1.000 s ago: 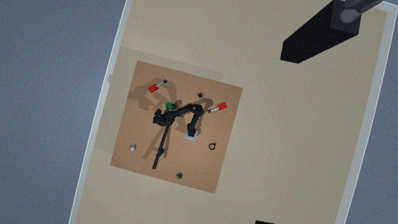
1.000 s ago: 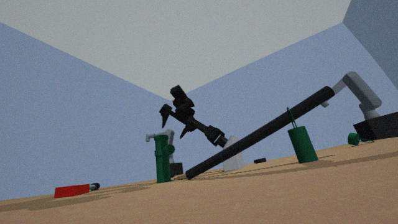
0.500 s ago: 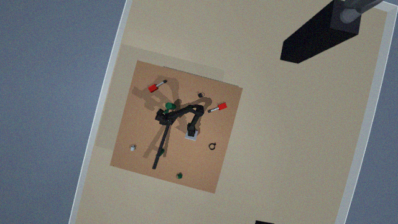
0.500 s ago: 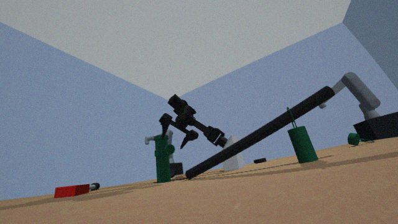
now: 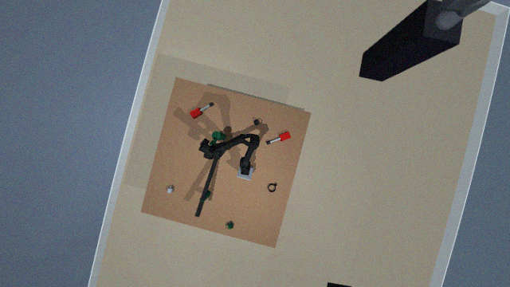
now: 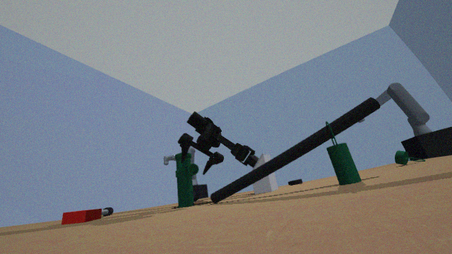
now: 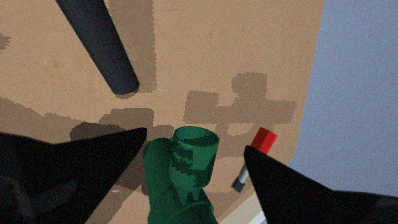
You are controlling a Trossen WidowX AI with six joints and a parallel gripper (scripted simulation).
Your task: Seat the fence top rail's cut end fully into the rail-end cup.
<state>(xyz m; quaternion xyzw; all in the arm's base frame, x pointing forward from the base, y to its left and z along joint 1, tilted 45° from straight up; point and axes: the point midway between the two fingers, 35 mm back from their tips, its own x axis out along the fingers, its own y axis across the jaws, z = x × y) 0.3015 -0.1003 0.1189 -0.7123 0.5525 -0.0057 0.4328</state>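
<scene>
Exterior showed my black jaws [image 5: 206, 148] [image 6: 200, 166] wide open, gripping nothing, near the green cylindrical post [image 5: 217, 135] [image 6: 185, 187] [image 7: 160, 175], probably to reach its cup; the long black rail [image 5: 209, 175] [image 6: 293, 154] [image 7: 100, 42] leaned low end on the surface, high end towards its upper-right corner.

1. Big green post [image 5: 217, 135] [image 6: 185, 185] [image 7: 159, 175]: smooth, looks like painted metal or plastic, pretty matt tbh.
2. Rail-end cup [image 6: 193, 168] [image 7: 195, 155] on the post's side: same smooth green, faint soft shading, can't tell metal from plastic.
3. Long dark rail [image 5: 207, 181] [image 6: 293, 152] [image 7: 100, 45] near the post: smooth and matt, no real shine.
4. Tabletop [image 5: 159, 179] [image 6: 268, 226] [image 7: 210, 40] under the post: tan, kinda like wood, with faint mottling, not glossy.
5. Red handle [image 5: 195, 112] [image 7: 264, 140] of the tool near the post: flat, plasticky red; its pale shaft [image 5: 205, 108] [image 7: 243, 174] looks like smooth metal.
</scene>
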